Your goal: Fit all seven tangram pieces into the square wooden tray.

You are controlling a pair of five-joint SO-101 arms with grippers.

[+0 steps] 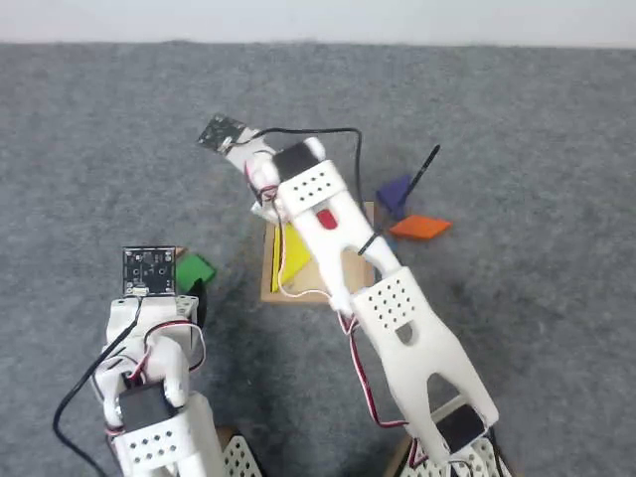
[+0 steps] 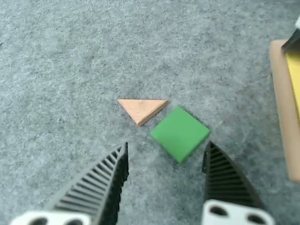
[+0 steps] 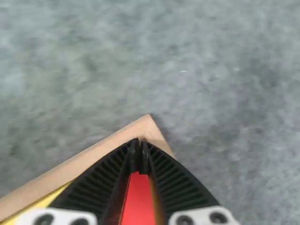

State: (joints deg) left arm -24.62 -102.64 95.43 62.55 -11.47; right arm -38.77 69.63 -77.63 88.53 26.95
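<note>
Right gripper is shut and empty over tray corner; left gripper hovers, jaws apart.

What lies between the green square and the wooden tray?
Only bare grey carpet lies between the green square and the wooden tray; the left wrist view shows this stretch.

Seen from above, the left arm rises from 7 o'clock, folded short, with the left tool spread wide and aimed downward; the right arm stretches from 5 o'clock toward 11 o'clock, the right tool pressed tip to tip
</note>
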